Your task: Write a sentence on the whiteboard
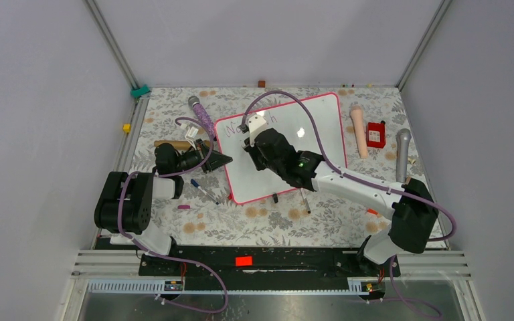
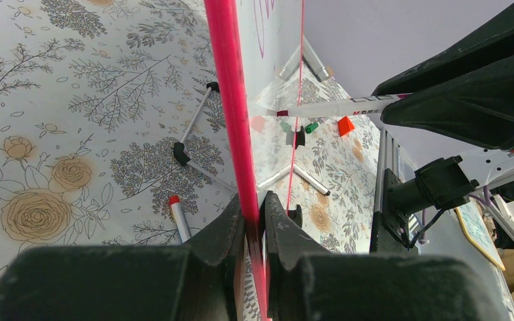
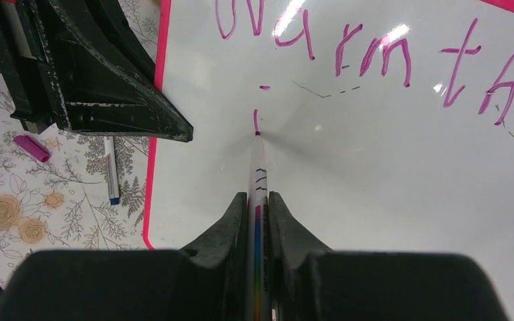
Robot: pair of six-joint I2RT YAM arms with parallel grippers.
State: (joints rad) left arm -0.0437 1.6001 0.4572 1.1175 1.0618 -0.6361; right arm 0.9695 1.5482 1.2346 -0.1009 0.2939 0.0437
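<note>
Across the middle of the floral tablecloth, slightly right of centre: the whiteboard, pink-framed, glossy, set askew to the table edges. Gripped at its left rim by the left gripper, jaws closed down on the pink frame, with the rim sandwiched between them. Possibly lifted a little off the cloth along that side, though hard to judge from these angles. Over the board's upper left, the right gripper, pinched tight on a white marker with rainbow striping, tip touching the white surface. Written along the top in purple-pink: the sentence, so far only "Warmth". Below its first letters, a dot, then a short stroke right at the marker tip. Beside the board's left edge on the cloth, a blue-capped pen and a loose purple cap.
</note>
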